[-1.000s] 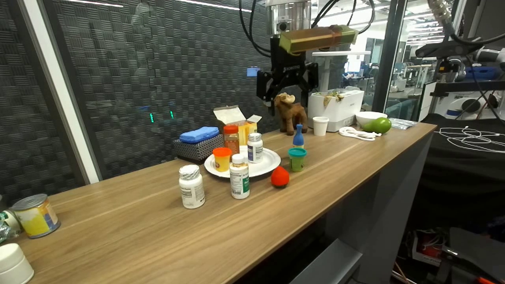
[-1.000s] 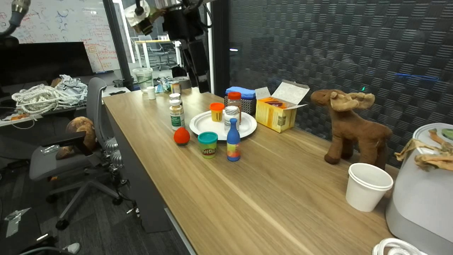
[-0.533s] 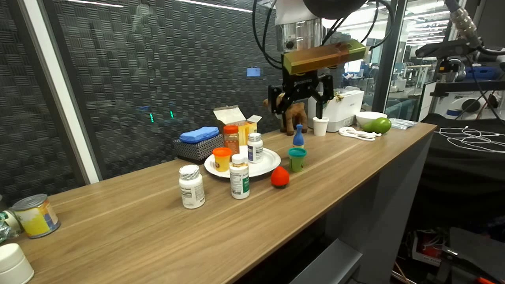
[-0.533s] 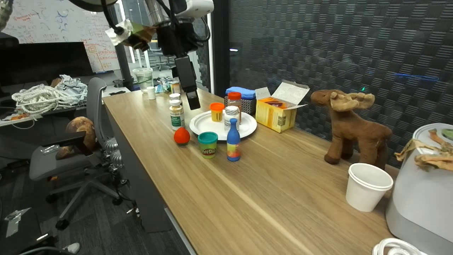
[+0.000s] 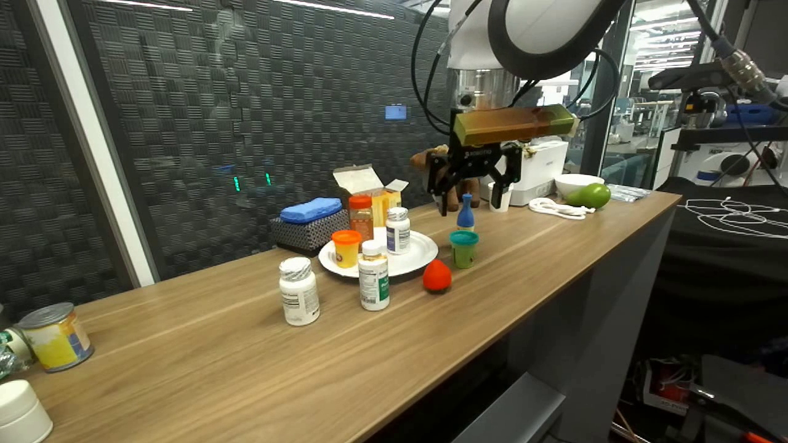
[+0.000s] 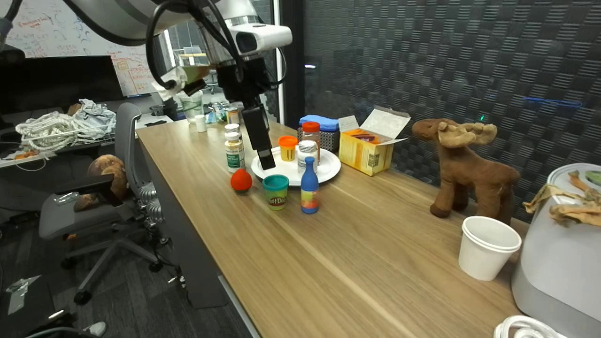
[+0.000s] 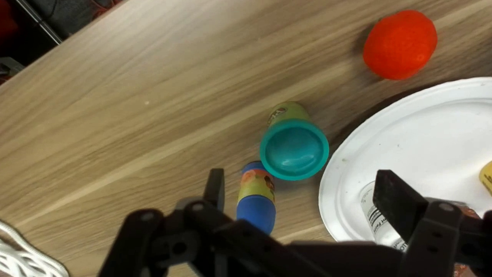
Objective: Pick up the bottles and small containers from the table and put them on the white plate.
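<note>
Wooden worktop (image 5: 215, 381) lies before a dark wall (image 5: 184, 135); in an exterior view, right of centre, the gripper (image 5: 469, 208) stands wide and holds nothing. In the wrist view's middle is the teal-lidded tub (image 7: 295, 154), the slim blue bottle (image 7: 256, 215) just beside. If lowered slightly off-line, the gripper could topple this bottle, or catch the white plate (image 7: 430, 150) at right and tip the white bottle (image 7: 378, 223) on it.
</note>
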